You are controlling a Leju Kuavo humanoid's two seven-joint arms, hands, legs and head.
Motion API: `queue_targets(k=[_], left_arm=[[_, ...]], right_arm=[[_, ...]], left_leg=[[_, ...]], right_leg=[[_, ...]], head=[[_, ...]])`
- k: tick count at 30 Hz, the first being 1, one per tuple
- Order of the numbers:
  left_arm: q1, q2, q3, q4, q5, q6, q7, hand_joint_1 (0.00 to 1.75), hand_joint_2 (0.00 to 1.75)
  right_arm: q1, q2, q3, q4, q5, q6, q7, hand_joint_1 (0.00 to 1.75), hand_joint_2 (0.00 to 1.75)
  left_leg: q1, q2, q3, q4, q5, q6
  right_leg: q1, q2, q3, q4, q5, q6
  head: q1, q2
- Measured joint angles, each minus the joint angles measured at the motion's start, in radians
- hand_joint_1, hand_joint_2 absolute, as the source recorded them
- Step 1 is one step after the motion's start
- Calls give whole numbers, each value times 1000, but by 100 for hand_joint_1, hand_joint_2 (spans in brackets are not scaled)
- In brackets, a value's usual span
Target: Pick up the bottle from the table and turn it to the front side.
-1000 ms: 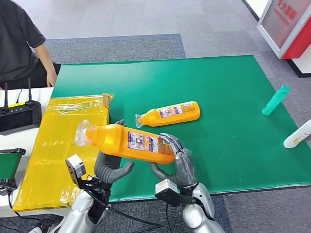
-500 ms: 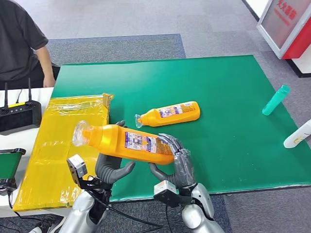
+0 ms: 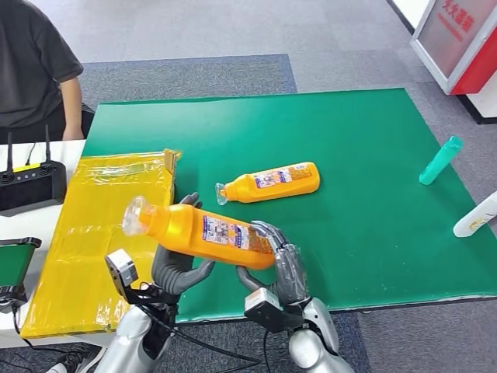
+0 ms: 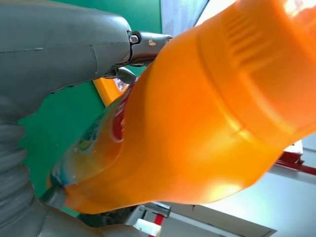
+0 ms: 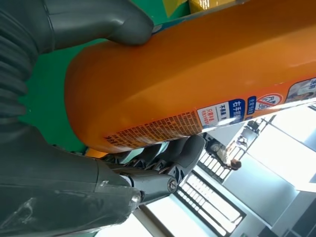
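Bottle (image 3: 199,230) cap dipped slightly; both robot hands, L (image 3: 175,268) & R (image 3: 281,268), grip it; R wrist: label text

The bottle (image 3: 199,229) is orange plastic with a clear cap at one end and a printed label with small text and pictures along its body. It is lifted off the green counter (image 3: 363,155), lying nearly level with its cap end a little higher than its base. It is held from below at both ends: the left robot hand (image 3: 175,268) under its neck half and the right robot hand (image 3: 281,264) wrapped around its base. It hangs over the counter's near edge.
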Motion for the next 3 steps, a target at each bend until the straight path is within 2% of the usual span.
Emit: queue_targets(k=[1,2,3], left_arm=[[1,0,0,-2,1,-1,-5,13,175],[3,0,1,-5,2,-2,-10,37,175],[3,0,1,-7,2,-3,-12,48,175]], right_arm=[[0,0,0,4,-2,1,-1,175,175],[0,0,-2,9,-3,3,-2,175,175],[0,0,-2,12,-4,4,-2,175,175]], left_leg=[[0,0,0,0,0,0],[0,0,0,0,0,0],[0,0,0,0,0,0]], right_leg=[[0,0,0,0,0,0],[0,0,0,0,0,0],[0,0,0,0,0,0]], head=[[0,0],[0,0],[0,0]])
